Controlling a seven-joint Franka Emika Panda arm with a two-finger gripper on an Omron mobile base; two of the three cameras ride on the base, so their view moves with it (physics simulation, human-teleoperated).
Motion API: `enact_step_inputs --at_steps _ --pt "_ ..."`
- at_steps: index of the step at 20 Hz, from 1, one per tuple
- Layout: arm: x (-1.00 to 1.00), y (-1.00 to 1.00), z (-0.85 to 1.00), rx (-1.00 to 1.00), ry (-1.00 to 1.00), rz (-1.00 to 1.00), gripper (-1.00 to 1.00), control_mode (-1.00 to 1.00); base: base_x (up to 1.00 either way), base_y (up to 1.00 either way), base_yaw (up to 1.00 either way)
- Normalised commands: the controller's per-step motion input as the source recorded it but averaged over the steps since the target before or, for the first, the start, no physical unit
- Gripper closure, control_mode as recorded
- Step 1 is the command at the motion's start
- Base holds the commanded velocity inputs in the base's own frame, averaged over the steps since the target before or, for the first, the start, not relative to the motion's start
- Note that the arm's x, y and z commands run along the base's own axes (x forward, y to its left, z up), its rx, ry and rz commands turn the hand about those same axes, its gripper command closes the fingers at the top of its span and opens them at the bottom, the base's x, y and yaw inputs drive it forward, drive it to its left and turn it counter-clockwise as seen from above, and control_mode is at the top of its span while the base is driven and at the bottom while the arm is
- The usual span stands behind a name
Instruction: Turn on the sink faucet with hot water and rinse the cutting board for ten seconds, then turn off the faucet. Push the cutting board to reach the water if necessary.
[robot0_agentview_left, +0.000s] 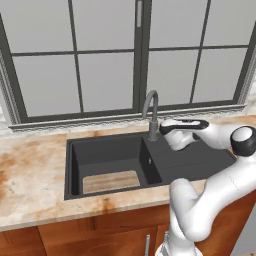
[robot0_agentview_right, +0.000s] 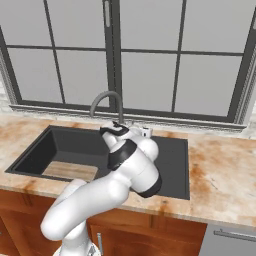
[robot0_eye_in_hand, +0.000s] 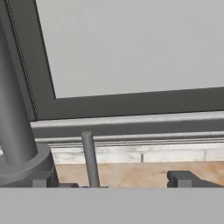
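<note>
**Open gripper at the faucet base, board dry in the basin**

Nearest the base, the wooden cabinet fronts (robot0_agentview_left: 75, 237) run under the speckled stone counter (robot0_agentview_left: 30, 175). Set into the counter is the sink (robot0_agentview_left: 200, 167), its deep basin on the left and its flat drainboard on the right in the left base view. The cutting board (robot0_agentview_left: 111, 181) lies flat on the basin floor, toward the near wall, at about 8 o'clock from the spout's foot and well apart from it.

The arm reaches over the drainboard, and in the right base view its elbow and wrist cover much of the sink's middle. The gripper (robot0_eye_in_hand: 118, 183) hangs just beside the sink faucet (robot0_agentview_left: 152, 112), at about 3 o'clock from its base. The jaws stand wide apart and hold nothing.

In the hand view, the thin lever handle (robot0_eye_in_hand: 89, 159) rises upright between the two finger tips (robot0_eye_in_hand: 186, 179), nearer the left one, with the thick faucet column at 9 o'clock. Whether a finger touches the lever cannot be told.

Farthest back, the window (robot0_agentview_left: 110, 55) with dark frames stands above its sill (robot0_eye_in_hand: 131, 131).
</note>
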Motion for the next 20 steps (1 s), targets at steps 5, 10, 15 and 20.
enact_step_inputs --at_steps 5,10,15,20 --pt "0.14 0.03 -0.04 0.0 0.0 0.0 -1.0 -1.0 0.0 0.0 0.0" --pt "0.15 0.04 -0.01 0.0 0.0 0.0 -1.0 -1.0 0.0 0.0 0.0" --pt "0.11 0.01 0.0 0.0 0.0 0.0 -1.0 -1.0 0.0 0.0 0.0" --pt "0.08 0.02 0.0 0.0 0.0 0.0 -1.0 -1.0 0.0 0.0 0.0"
